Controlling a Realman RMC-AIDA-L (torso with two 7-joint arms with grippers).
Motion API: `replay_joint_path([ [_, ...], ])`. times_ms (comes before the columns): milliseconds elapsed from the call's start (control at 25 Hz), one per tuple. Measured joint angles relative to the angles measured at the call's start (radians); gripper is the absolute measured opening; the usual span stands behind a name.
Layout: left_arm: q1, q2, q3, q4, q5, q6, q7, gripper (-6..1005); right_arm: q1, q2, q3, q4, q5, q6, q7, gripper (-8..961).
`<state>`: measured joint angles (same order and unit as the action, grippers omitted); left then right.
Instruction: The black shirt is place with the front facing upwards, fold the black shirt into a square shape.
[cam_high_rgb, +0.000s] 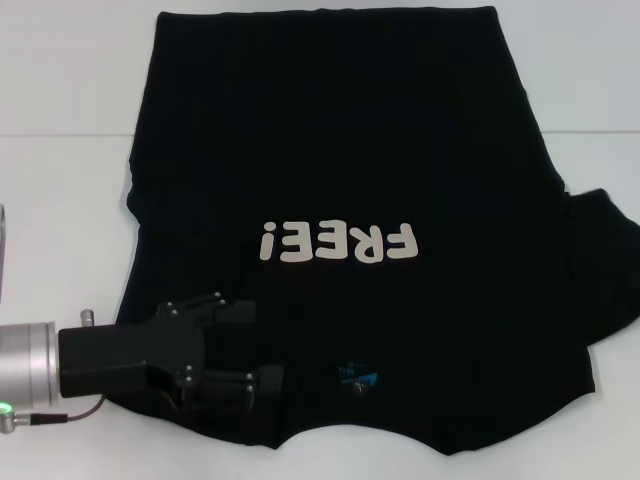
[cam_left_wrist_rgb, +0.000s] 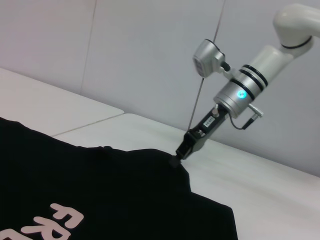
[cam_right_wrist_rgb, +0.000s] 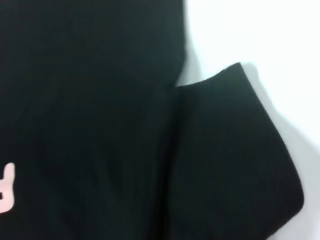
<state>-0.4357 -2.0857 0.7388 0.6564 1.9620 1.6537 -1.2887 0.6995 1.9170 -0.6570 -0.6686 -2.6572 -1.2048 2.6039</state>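
Note:
The black shirt (cam_high_rgb: 340, 150) lies spread front-up on the white table (cam_high_rgb: 60, 80). Its cream "FREE!" lettering (cam_high_rgb: 338, 243) and small blue neck label (cam_high_rgb: 360, 380) are toward me. My left gripper (cam_high_rgb: 245, 343) is open and is raised above the shirt's near left shoulder, with nothing between its fingers. My right gripper (cam_left_wrist_rgb: 175, 159) is out of the head view. In the left wrist view its tip touches the edge of the shirt's right sleeve (cam_left_wrist_rgb: 165, 160), where the cloth peaks slightly. The right wrist view shows that sleeve (cam_right_wrist_rgb: 235, 160) slightly lifted.
The white table has a seam (cam_high_rgb: 60, 136) running across at the far side. A pale wall (cam_left_wrist_rgb: 125, 50) stands behind the table. Bare table lies to the left (cam_high_rgb: 50, 230) and right (cam_high_rgb: 600, 80) of the shirt.

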Motion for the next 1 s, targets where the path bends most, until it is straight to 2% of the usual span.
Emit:
replay_joint_path([
  [280,-0.004,0.000,-0.002,0.000,0.000,0.000,-0.001,960,-0.058,0.001,0.059,-0.057,0.009,-0.027,-0.007,23],
  [680,-0.001,0.001,-0.003,0.000,-0.002,-0.001,-0.001,960,-0.056,0.001,0.077,-0.156,0.013,-0.053,0.000,24],
  [800,0.000,0.001,-0.002,0.000,-0.002,-0.002,-0.001,960,-0.043,0.010,0.072,-0.175,0.016,-0.061,-0.013,24],
  [1000,0.000,0.002,-0.002,0.000,-0.002,-0.003,-0.001,959,0.004,0.050,0.057,-0.211,0.026,-0.104,-0.084,25],
])
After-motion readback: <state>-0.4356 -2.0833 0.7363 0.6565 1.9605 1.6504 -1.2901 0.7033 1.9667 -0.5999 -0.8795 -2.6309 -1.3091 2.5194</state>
